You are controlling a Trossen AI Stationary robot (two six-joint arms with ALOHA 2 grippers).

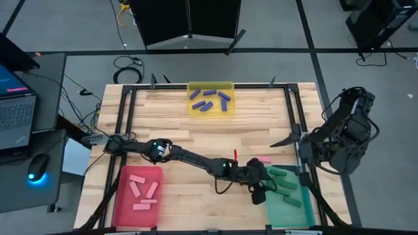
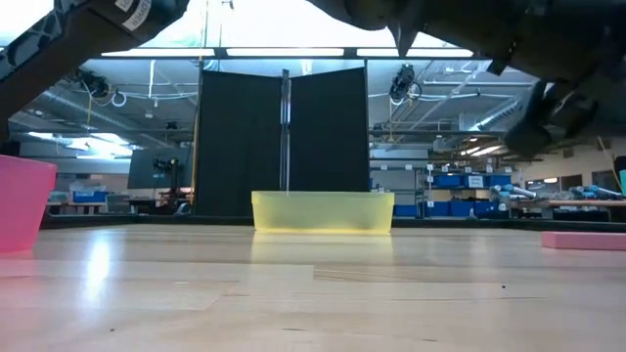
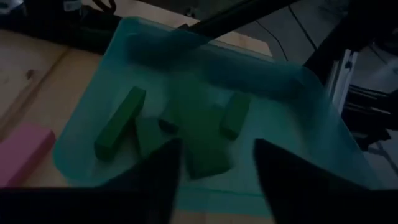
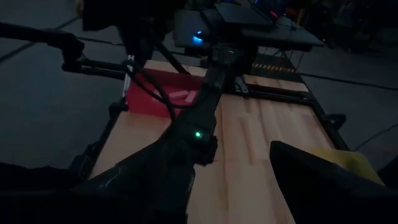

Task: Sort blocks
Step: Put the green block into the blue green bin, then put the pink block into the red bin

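My left gripper [image 1: 259,187] reaches across the table to the near-right corner and hangs open over the left edge of the teal tray [image 1: 307,212]. In the left wrist view the left gripper [image 3: 214,163] has a finger on each side above a heap of dark green blocks [image 3: 202,146] on the tray floor, with one just-released green block falling onto it. Another green block [image 3: 119,123] lies beside the heap. A single pink block [image 1: 263,158] lies flat on the wood just beyond the tray, seen also as the pink block [image 3: 22,152]. My right gripper [image 1: 289,140] waits open at the table's right edge.
A yellow tray [image 1: 210,109] holding several dark blue blocks [image 1: 210,99] stands at the far edge. A red tray [image 1: 124,207] with several pink blocks [image 1: 142,192] sits at the near left. A dark metal frame [image 1: 297,124] borders the table. A laptop and a mouse lie off the left side.
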